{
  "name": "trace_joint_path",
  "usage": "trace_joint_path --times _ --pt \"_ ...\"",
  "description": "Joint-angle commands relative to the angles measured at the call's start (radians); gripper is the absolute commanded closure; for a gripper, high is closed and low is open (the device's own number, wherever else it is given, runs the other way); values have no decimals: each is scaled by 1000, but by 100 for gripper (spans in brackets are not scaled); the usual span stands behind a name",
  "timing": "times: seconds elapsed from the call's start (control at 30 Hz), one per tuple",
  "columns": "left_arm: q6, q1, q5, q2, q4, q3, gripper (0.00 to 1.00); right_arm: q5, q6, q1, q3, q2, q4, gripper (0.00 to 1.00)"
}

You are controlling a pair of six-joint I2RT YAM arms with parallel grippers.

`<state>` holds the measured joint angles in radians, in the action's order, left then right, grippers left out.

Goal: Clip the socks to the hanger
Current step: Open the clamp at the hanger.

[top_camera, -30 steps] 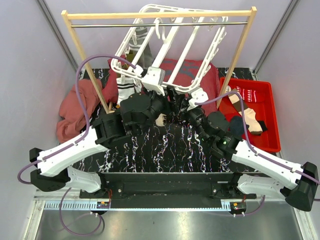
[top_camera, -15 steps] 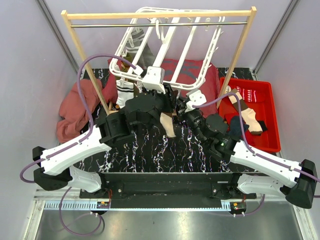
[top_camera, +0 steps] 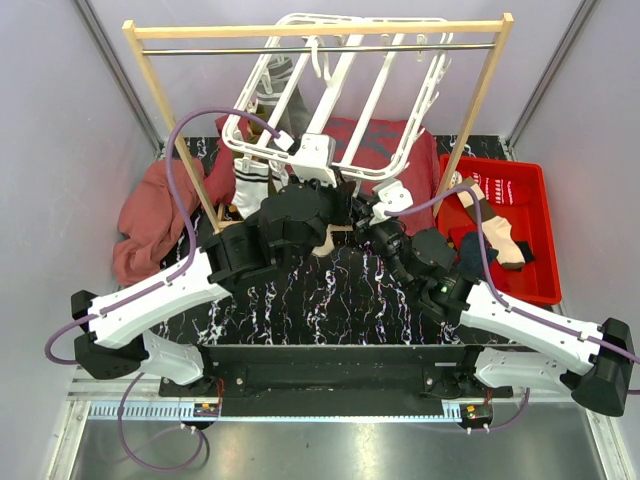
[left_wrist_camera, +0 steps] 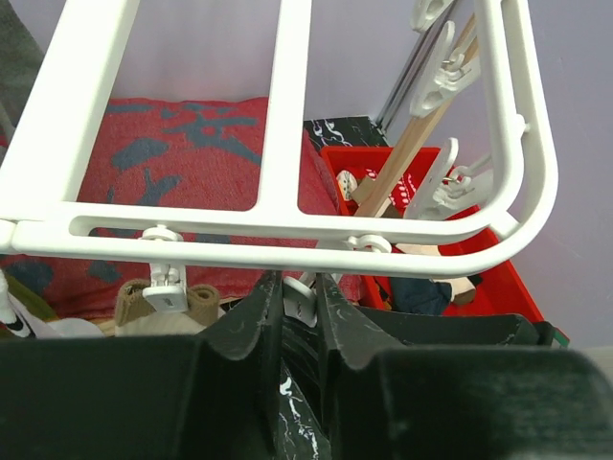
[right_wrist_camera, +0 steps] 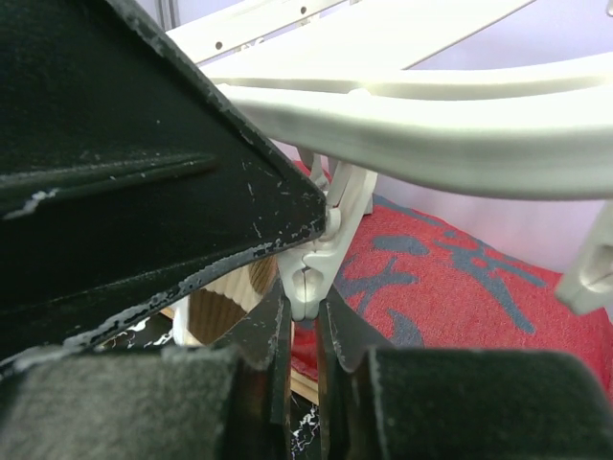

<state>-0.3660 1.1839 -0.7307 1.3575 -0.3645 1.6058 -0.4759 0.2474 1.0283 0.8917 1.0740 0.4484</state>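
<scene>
The white hanger point(top_camera: 340, 90) hangs tilted from the rail, its near bar over both grippers. My left gripper point(top_camera: 335, 195) is shut on a small white clip point(left_wrist_camera: 299, 303) under the hanger's near bar point(left_wrist_camera: 287, 251). My right gripper point(top_camera: 372, 212) is shut on the lower tip of a clip point(right_wrist_camera: 308, 287) on that bar, right beside the left finger. A beige ribbed sock point(top_camera: 325, 240) hangs just below the left gripper; it also shows in the left wrist view point(left_wrist_camera: 187, 305) next to another clip point(left_wrist_camera: 165, 293), and in the right wrist view point(right_wrist_camera: 220, 307). A white striped sock point(top_camera: 250, 180) hangs at the hanger's left.
The wooden rail frame point(top_camera: 320, 30) stands across the back. A red bin point(top_camera: 535, 285) at the right holds several socks point(top_camera: 495, 235). Red cloths lie at the left point(top_camera: 150, 215) and under the hanger point(top_camera: 385, 140). A grey sock point(top_camera: 275, 80) hangs at the hanger's far left.
The beige sock, which hung long between the grippers half a second ago, now sits higher and shorter under the left gripper. The left arm has stayed at the hanger's near bar.
</scene>
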Motion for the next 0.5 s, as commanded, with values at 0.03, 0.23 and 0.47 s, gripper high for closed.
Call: trace_joint_path --times 0.03,0.23,0.47 --pt "-16 -18 17 0 44 37 93 8 -11 13 6 -11 50 90" --pt "-27 -38 74 -34 85 -15 100 13 -77 12 -19 -37 13 77" --pt "-16 -66 169 -60 122 -43 100 132 -146 -2 -23 -124 -99 53"
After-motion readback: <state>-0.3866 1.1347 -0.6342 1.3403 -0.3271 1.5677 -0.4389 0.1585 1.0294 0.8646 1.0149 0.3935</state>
